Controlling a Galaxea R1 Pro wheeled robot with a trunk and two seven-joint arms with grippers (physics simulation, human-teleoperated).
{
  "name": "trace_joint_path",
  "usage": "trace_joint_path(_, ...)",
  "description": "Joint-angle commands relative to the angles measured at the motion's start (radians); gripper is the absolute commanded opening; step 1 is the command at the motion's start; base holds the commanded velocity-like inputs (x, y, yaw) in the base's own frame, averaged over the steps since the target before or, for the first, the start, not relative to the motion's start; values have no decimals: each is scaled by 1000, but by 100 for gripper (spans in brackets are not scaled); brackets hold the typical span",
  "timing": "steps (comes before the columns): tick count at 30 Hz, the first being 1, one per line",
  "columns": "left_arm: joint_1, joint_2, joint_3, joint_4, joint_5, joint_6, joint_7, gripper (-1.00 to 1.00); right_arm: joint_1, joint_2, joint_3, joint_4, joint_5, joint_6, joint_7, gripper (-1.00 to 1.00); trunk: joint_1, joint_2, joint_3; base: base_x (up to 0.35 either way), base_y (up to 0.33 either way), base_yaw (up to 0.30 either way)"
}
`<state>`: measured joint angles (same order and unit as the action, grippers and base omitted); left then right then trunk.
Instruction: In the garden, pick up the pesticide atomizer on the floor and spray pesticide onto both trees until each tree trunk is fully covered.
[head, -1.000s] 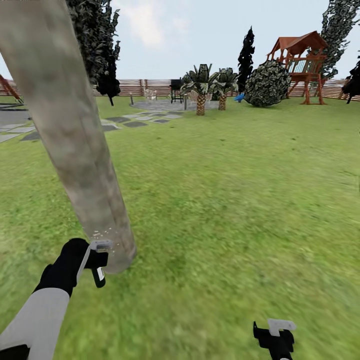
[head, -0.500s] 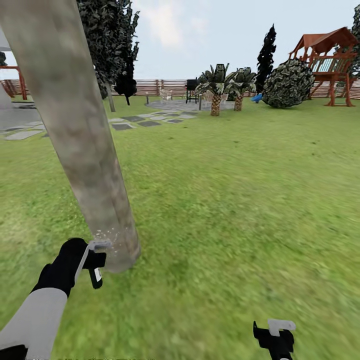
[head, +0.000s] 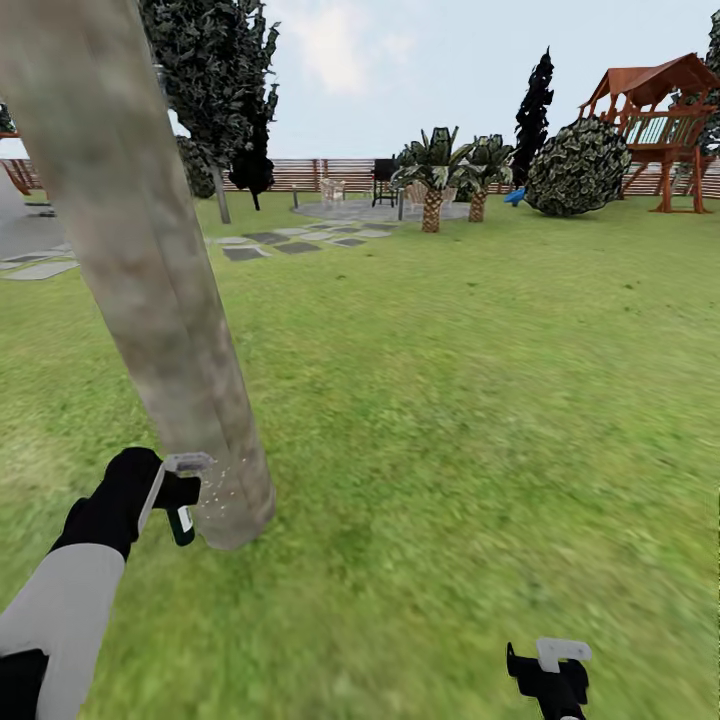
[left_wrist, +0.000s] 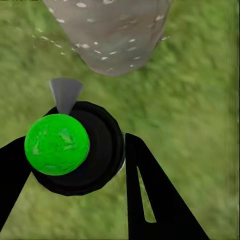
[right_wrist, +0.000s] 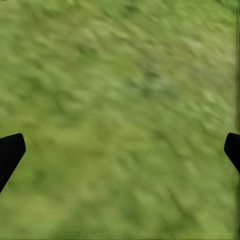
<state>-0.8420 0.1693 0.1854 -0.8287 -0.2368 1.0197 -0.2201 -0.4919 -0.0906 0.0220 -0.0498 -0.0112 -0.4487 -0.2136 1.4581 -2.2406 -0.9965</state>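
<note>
**Sprayer held at the foot of the trunk**

At the lower left of the head view, the left gripper (head: 181, 497) has its fingers clamped on the small dark sprayer bottle (head: 183, 522), which hangs just beside the base of the thick grey-beige trunk (head: 140, 270). That trunk leans from the upper left corner down to the grass (head: 450, 400). Whitish specks of spray (head: 222, 482) dot the bark near the bottle. In the left wrist view the bottle (left_wrist: 75, 147) sits between the two black fingers (left_wrist: 150, 195); its round cap looks bright green here, and a grey nozzle points at the speckled trunk foot (left_wrist: 112, 35). I can read no label or writing on it.

Further back, left of centre, grey paving slabs (head: 290, 243) lie in the lawn, with two small palms (head: 450, 180) before the brown slat fence (head: 340, 172). A wooden play tower (head: 665, 125) stands at the upper right.

At the bottom right edge, the right gripper (head: 552, 668) hangs over bare grass; its wrist view shows the fingertips (right_wrist: 10, 152) far apart, with nothing between them.
</note>
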Motion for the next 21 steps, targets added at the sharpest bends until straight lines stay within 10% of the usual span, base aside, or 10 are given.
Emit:
trace_joint_path(1,0,-1,3,-1,-12,3,-10,-100,-1,0,3,1,-1,-2,-2,100,0,0,-1,136,-236,0)
trace_joint_path(21,8,-1,-41,0,-7,3,-10,-100,-1,0,3,1,-1,-2,-1,100,0,0,-1,-43,-266,0)
